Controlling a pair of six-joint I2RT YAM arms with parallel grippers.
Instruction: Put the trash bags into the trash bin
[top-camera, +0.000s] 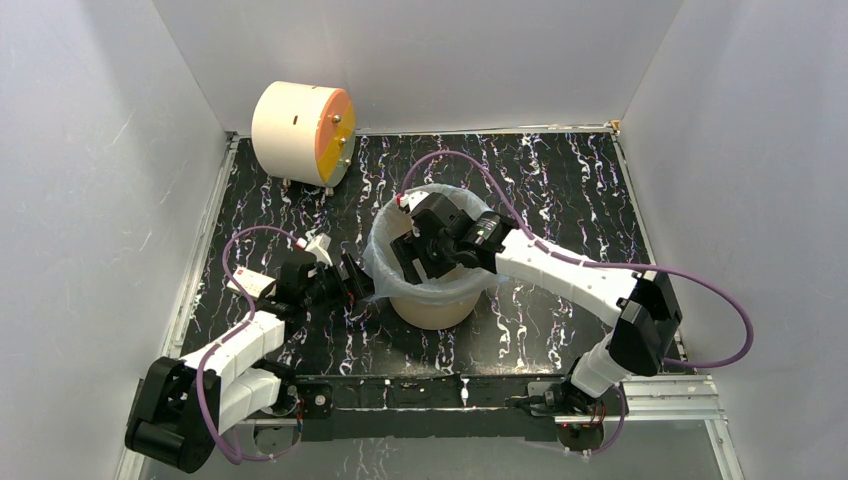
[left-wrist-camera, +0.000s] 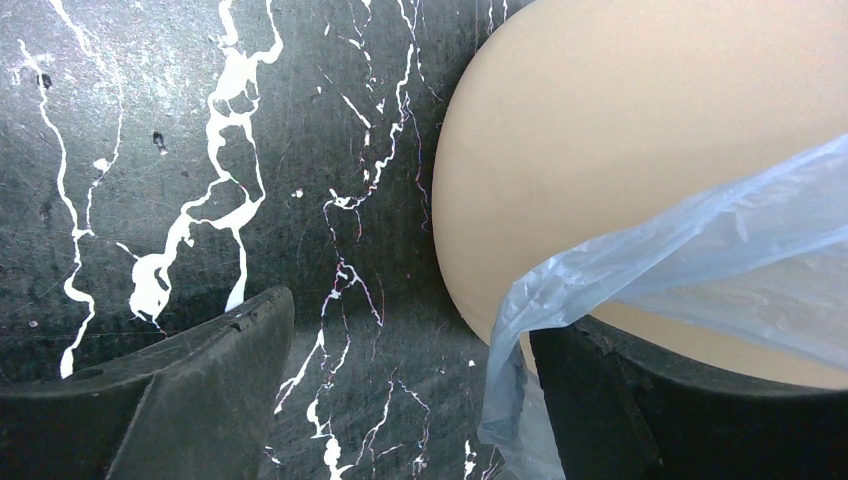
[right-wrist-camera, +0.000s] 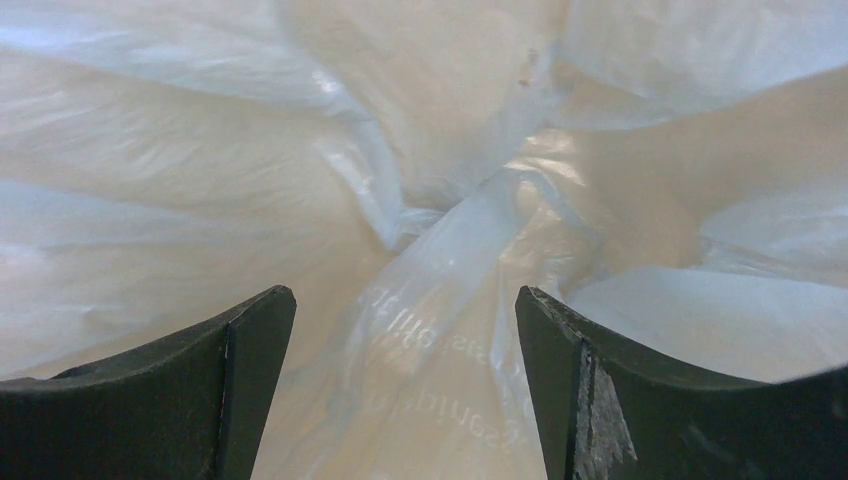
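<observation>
The tan trash bin (top-camera: 437, 308) stands mid-table. The pale blue trash bag (top-camera: 378, 262) lines its mouth, with the edge folded out over the rim. My right gripper (top-camera: 425, 250) reaches down inside the bin. In the right wrist view it (right-wrist-camera: 405, 385) is open above crumpled bag plastic (right-wrist-camera: 450, 200), with nothing pinched. My left gripper (top-camera: 352, 282) sits low beside the bin's left wall. It (left-wrist-camera: 410, 400) is open over the tabletop. A loose flap of the bag (left-wrist-camera: 560, 290) hangs down the bin wall (left-wrist-camera: 640, 130), against the inner side of the right finger (left-wrist-camera: 650, 410).
A cream drum with an orange face (top-camera: 300, 120) lies on its side at the back left. White walls (top-camera: 90, 200) enclose the black marbled table (top-camera: 560, 180) on three sides. Purple cables (top-camera: 715, 300) loop off both arms.
</observation>
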